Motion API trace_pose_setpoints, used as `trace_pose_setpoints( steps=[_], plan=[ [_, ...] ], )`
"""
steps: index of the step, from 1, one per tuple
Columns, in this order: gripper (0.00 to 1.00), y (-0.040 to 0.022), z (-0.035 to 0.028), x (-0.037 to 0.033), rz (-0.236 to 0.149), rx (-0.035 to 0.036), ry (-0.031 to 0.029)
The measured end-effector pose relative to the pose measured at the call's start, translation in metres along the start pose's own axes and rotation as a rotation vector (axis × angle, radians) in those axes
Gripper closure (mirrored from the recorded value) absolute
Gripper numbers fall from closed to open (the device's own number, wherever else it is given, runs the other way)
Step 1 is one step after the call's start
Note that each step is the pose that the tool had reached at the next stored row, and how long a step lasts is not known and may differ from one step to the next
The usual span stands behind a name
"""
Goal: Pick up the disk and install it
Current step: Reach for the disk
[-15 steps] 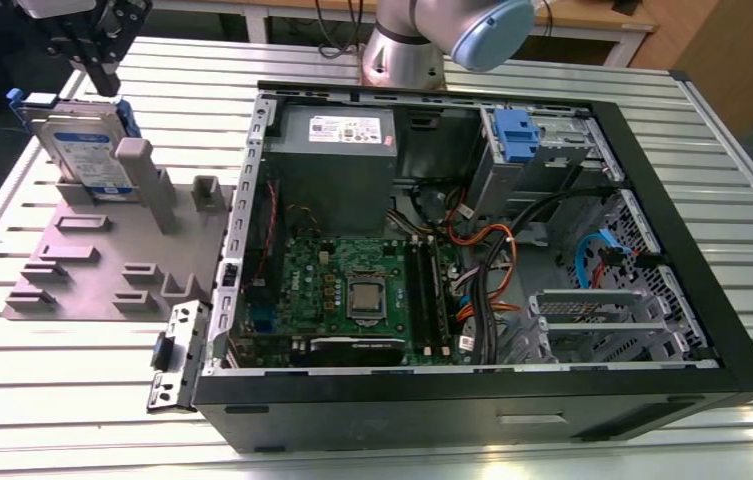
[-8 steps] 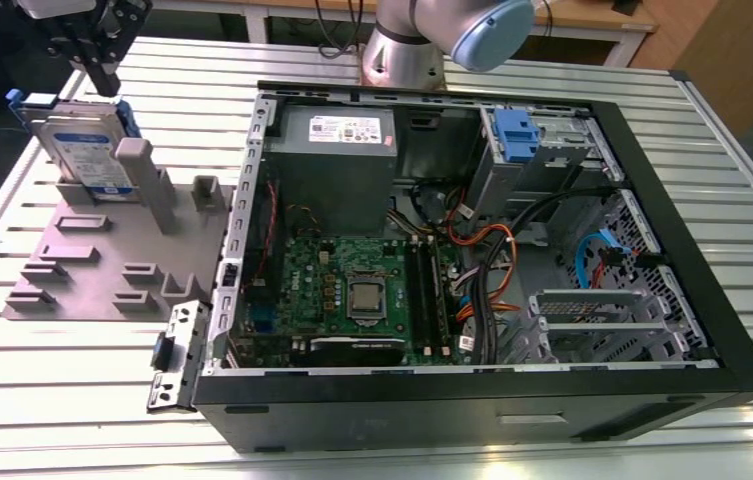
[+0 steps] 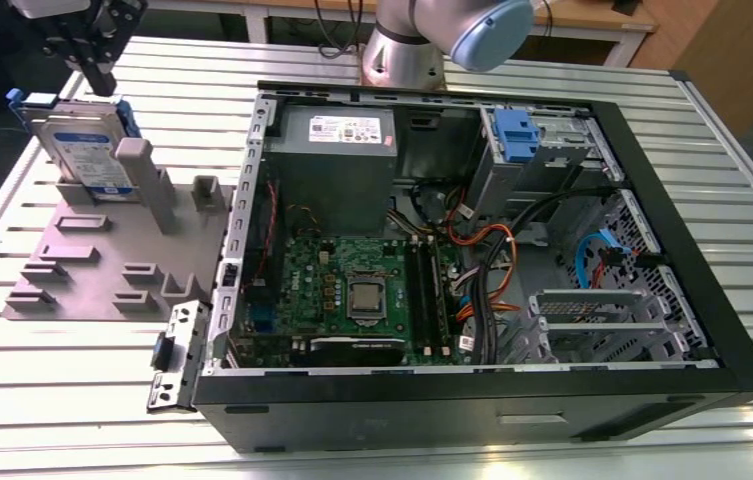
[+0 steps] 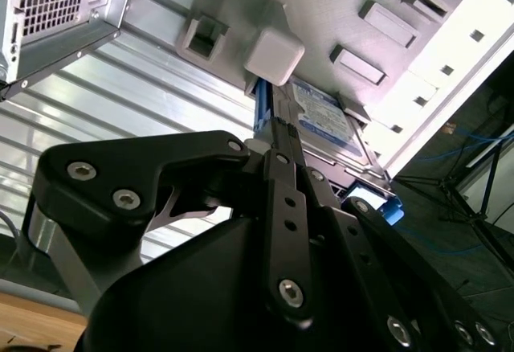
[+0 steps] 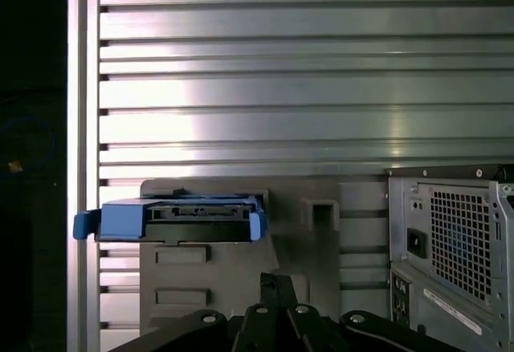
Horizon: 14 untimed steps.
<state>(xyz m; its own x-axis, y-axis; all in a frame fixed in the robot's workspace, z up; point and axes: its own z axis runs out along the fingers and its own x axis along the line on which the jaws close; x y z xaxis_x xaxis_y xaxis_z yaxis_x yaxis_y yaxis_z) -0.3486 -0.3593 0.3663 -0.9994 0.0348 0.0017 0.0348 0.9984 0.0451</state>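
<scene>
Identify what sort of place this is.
Probably a robotics lab bench for computer assembly: an open PC case on a slotted metal table, a grey fixture holding the disk, and a robot arm.

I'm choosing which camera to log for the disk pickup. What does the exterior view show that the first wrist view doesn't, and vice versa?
Exterior view: the labelled face of the flat silver hard disk with blue rails, standing upright in the grey moulded fixture, and the green motherboard inside the open black computer case.
First wrist view: the disk's narrow top edge between its blue rails, and the case's perforated rear grille.
Both: disk, fixture, case, the black gripper and the slatted aluminium table.
</scene>
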Motion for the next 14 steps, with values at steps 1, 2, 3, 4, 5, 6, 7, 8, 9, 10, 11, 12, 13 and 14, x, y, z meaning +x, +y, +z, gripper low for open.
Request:
trace_pose_setpoints(
  steps=[1, 2, 3, 4, 5, 6, 7, 8, 9, 10, 11, 12, 13, 14],
  plan=[
    [0.89, 0.0008, 0.0005, 0.0026, 0.0, 0.0, 0.0],
    [0.89, 0.0019, 0.001, 0.005, 0.0, 0.0, 0.0],
    [0.89, 0.0031, 0.0015, 0.0072, 0.0, 0.0, 0.0],
    [0.89, 0.0042, 0.002, 0.0091, 0.0, -0.0001, -0.0001],
    [0.89, 0.0052, 0.0024, 0.0109, 0.0, 0.0, 0.0],
    [0.89, 0.006, 0.0026, 0.013, 0.0, 0.0001, 0.0003],
    [0.89, 0.0066, 0.0029, 0.0154, 0.0, 0.0001, 0.0005],
    [0.89, 0.0071, 0.0032, 0.0179, 0.0, 0.0, 0.0005],
    [0.89, 0.0077, 0.0034, 0.0202, 0.0, 0.0, 0.0006],
    [0.89, 0.0083, 0.0037, 0.0226, 0.0, 0.0, 0.0008],
    [0.89, 0.0088, 0.004, 0.0249, 0.0, 0.0, 0.001],
    [0.89, 0.0092, 0.0043, 0.0273, 0.0, 0.0, 0.0011],
    [0.89, 0.0095, 0.0046, 0.0301, 0.0, 0.0, 0.0014],
    [0.89, 0.0098, 0.0049, 0.0326, 0.0, 0.0001, 0.0017]
  ],
)
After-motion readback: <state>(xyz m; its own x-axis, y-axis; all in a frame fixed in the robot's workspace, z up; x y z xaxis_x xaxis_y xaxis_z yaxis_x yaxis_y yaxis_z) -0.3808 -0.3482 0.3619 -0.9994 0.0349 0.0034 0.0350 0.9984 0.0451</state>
